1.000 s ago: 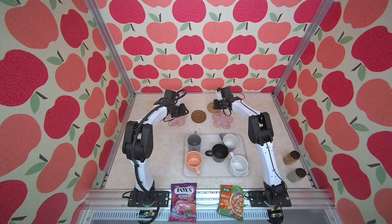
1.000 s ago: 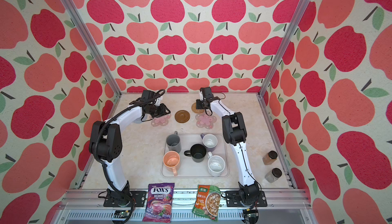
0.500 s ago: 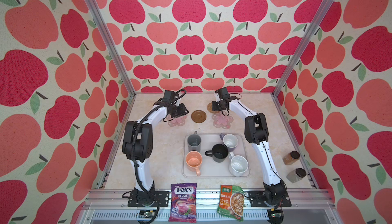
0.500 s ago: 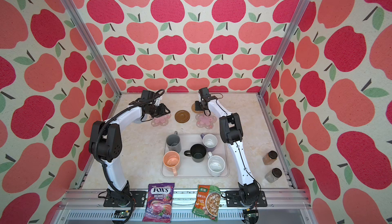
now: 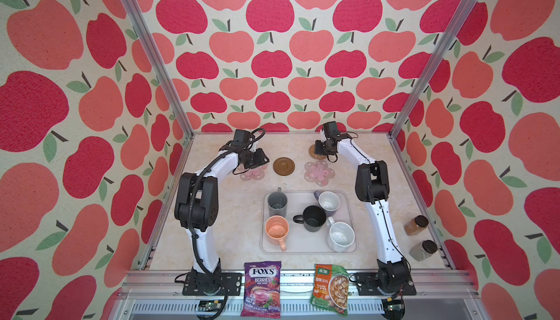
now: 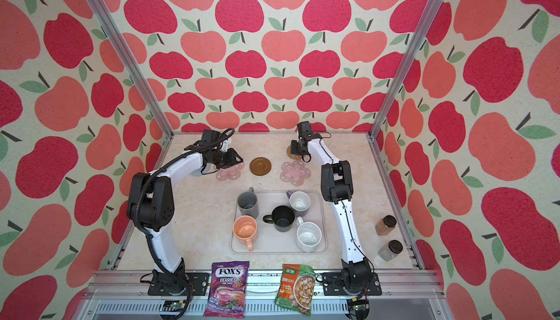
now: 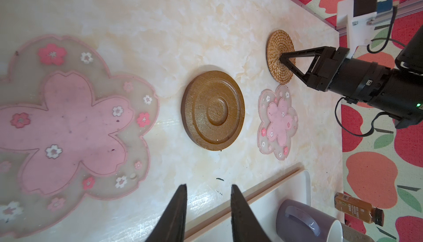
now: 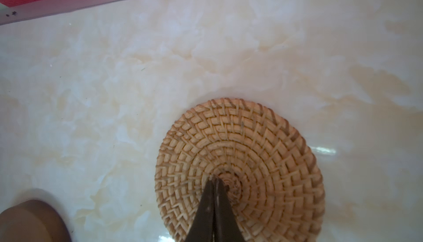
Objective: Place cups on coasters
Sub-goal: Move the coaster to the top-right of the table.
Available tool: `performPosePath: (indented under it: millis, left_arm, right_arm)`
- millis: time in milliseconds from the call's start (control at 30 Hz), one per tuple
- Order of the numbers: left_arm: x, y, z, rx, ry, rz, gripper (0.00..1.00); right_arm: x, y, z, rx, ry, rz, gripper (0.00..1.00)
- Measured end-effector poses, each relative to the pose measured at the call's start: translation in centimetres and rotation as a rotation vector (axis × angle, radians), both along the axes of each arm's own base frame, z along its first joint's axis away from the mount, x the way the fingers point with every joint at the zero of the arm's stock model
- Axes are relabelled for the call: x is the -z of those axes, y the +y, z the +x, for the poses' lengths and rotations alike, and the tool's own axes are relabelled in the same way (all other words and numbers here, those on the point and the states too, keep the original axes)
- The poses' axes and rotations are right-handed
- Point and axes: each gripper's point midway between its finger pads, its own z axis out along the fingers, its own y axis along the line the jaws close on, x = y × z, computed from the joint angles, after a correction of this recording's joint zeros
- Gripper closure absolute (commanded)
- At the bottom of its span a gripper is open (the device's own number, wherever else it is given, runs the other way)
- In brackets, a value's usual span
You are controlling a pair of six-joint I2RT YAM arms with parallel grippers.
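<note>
Five cups stand on the pale tray (image 5: 303, 247): grey (image 5: 277, 204), lavender (image 5: 328, 202), black (image 5: 314, 218), peach (image 5: 276, 229) and speckled white (image 5: 341, 236). The coasters lie behind the tray: a pink flower (image 5: 254, 173), a brown disc (image 5: 284, 166), a second pink flower (image 5: 319, 173) and a woven rattan one (image 8: 251, 151). A grey-blue mat edge (image 6: 197, 172) shows under the left arm. My left gripper (image 7: 208, 187) hovers by the left flower coaster, slightly open and empty. My right gripper (image 8: 215, 179) is shut, its tips resting on the rattan coaster's centre.
Two dark-lidded spice jars (image 5: 416, 225) (image 5: 423, 250) stand near the right wall. A candy bag (image 5: 262, 291) and a soup packet (image 5: 330, 288) lie on the front rail. Metal frame posts and apple-patterned walls close in the table.
The right arm's elbow swung slightly left and back while its shut tips came down on the rattan coaster and slid it right. The left arm has barely moved.
</note>
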Motion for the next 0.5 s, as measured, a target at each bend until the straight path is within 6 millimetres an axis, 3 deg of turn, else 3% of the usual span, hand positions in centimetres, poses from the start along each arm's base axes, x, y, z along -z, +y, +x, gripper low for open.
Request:
performPosePath:
  millis: [233,500]
  left_arm:
    - [-0.1,-0.3,0.0,-0.001,0.000,-0.006,0.65]
    - [-0.3,-1.5,-0.4,0.025,-0.006,-0.007,0.65]
  right_arm:
    - [0.1,-4.8,0.8,0.086,0.011,-0.010,0.94]
    - [0.2,-10.4,-2.3,0.181,0.062,-0.039,0.94]
